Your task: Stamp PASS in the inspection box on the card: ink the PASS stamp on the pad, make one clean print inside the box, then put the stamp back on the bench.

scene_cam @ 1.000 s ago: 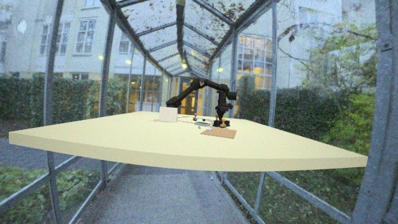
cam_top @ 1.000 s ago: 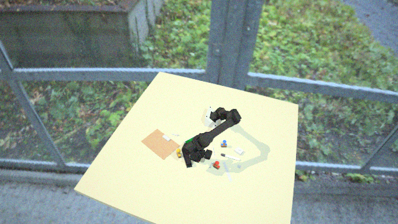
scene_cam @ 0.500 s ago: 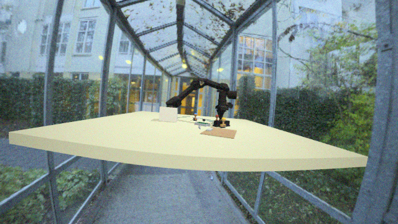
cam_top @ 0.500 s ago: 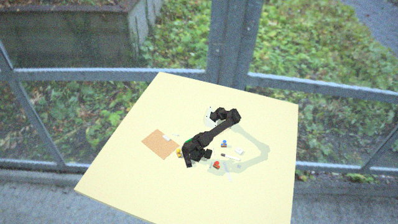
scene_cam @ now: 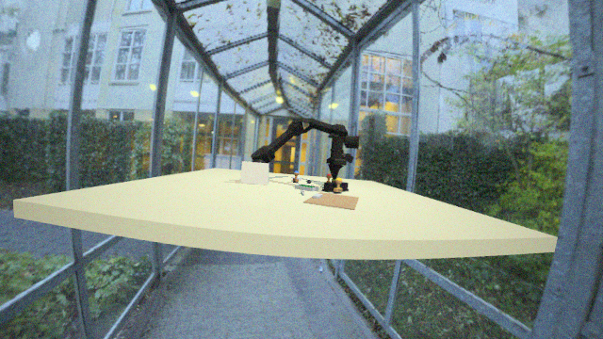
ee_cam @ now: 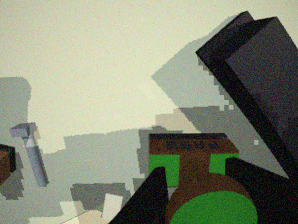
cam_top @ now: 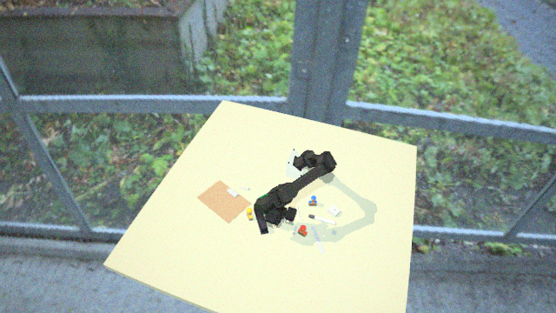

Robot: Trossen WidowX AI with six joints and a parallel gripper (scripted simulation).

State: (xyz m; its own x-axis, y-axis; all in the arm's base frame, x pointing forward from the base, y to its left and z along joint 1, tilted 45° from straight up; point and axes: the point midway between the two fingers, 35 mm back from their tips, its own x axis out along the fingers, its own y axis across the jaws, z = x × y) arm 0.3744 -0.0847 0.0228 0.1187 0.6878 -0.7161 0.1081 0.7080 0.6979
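Observation:
My gripper is shut on the green-knobbed stamp. That stamp is brown, with green patches, dark lettering along its far edge and a round green knob. It stands between both fingers in the wrist view; how far it is off the bench I cannot tell. In the top view the arm and gripper hide it. A green strip, perhaps the ink pad, shows beside the arm, and a flat green and white thing in the exterior view. The card and its box cannot be made out for certain.
A yellow-knobbed stamp, a red one and a blue one stand nearby. A marker, a white block and a grey T-shaped piece lie around. An orange-brown mat and an upright white panel also show.

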